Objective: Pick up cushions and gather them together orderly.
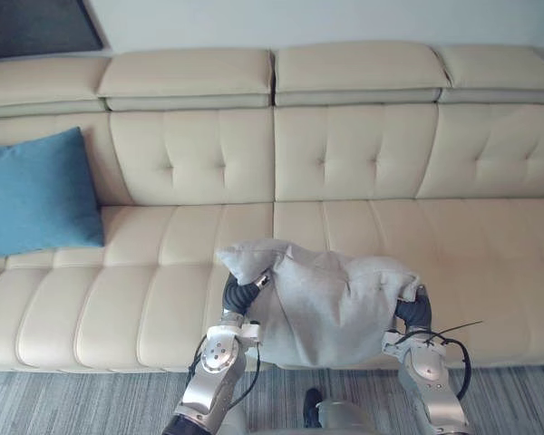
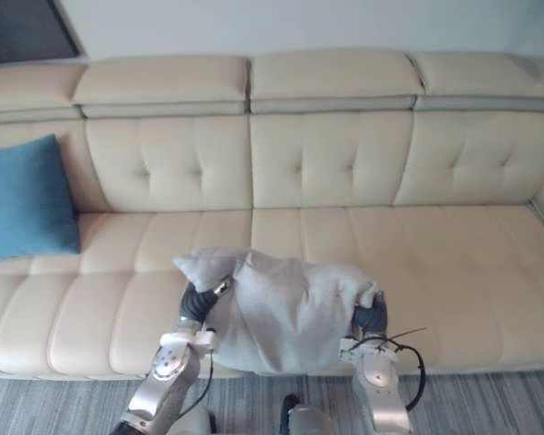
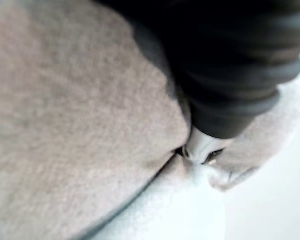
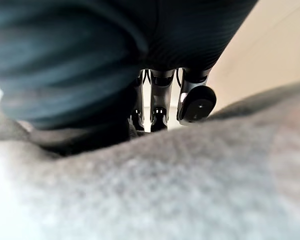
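Note:
A grey cushion [image 1: 326, 308] hangs in front of the cream sofa's seat edge, carried between both hands and creased in the middle. My left hand [image 1: 238, 294] grips its left side just under a raised corner; a bit of silver finger [image 3: 202, 147] is sunk into a fold of the cloth. My right hand [image 1: 412, 311] holds the right side, and its dark-tipped fingers [image 4: 195, 104] curl over the cushion's edge [image 4: 190, 190]. A blue cushion [image 1: 41, 195] leans upright against the backrest at the sofa's far left.
The long cream sofa [image 1: 363, 236] spans the view, with bare seat between the blue cushion and the right end. A grey striped rug [image 1: 72, 403] lies in front of it. A dark panel [image 1: 36, 25] hangs on the wall at the upper left.

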Available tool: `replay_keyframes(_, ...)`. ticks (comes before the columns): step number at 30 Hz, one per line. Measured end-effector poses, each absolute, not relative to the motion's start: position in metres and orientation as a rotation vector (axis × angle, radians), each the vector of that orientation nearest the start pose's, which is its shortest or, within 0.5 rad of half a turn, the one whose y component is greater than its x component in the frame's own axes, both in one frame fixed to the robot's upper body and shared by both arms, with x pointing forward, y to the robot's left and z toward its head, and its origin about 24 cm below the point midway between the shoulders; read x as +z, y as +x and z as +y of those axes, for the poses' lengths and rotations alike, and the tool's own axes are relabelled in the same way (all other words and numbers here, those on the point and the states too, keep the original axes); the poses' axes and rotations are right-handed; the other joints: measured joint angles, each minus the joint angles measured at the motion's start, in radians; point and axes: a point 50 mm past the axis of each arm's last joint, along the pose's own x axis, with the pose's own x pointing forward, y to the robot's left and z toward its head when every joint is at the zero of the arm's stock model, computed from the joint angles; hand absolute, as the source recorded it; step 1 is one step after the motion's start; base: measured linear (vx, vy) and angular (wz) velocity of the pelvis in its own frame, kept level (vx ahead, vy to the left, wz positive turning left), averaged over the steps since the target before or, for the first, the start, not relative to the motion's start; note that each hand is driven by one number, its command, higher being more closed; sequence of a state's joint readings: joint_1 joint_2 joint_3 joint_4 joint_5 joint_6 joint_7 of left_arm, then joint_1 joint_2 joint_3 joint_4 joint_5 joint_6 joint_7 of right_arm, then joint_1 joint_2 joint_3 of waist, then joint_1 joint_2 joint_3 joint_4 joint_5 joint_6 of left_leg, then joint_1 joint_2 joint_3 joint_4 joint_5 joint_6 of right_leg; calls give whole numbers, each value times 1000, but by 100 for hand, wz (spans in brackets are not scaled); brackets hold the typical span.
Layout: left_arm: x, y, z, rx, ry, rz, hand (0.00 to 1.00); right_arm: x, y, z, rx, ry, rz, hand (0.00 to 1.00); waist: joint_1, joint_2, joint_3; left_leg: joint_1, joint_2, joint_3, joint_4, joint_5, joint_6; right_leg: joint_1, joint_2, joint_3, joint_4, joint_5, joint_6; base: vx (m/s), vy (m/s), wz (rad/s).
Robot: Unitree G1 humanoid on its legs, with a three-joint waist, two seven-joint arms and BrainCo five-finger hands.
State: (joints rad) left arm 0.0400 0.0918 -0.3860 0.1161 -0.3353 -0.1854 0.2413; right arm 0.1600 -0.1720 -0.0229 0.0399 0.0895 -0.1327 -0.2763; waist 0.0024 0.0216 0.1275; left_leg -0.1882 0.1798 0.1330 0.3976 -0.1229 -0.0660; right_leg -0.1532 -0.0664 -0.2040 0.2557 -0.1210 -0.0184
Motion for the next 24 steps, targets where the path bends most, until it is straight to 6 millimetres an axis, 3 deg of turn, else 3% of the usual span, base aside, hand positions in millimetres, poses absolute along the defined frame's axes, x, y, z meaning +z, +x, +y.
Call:
replay_keyframes(3,14,230,91,-101,-236,75,100,9,213,-214,-360,-89,76,100,-1,1,0,78,-21,8,-192,9,-23,-1,4,-9,-31,17,18,-37,56,34)
replay_keyframes(6,11,229,97,-107,-203,82,100,2,211,-210,-364,-68,106,100,4,-3,-1,89,-37,17,-223,20,-34,9,-1,7,-72,50,30,-49,92,-13)
replay_keyframes(15,10,227,97,-125,-153,76,100,-2,209,-210,-367,-74,127,100,-2,-10,-8,119,-95,80,-344,67,7,36,-28,73,-266,179,71,-15,88,-17)
replay_keyframes(20,23,240,100,-98,-126,16,100,18,232,-209,-353,-86,38,100,-3,-11,-9,97,-106,80,-350,71,12,30,-34,75,-306,204,75,3,8,1)
replay_keyframes(24,57,268,107,-26,-107,-128,100,60,271,-201,-340,-93,-133,100,-3,-13,-7,27,-117,78,-354,90,17,-28,-36,78,-334,238,70,-11,1,1)
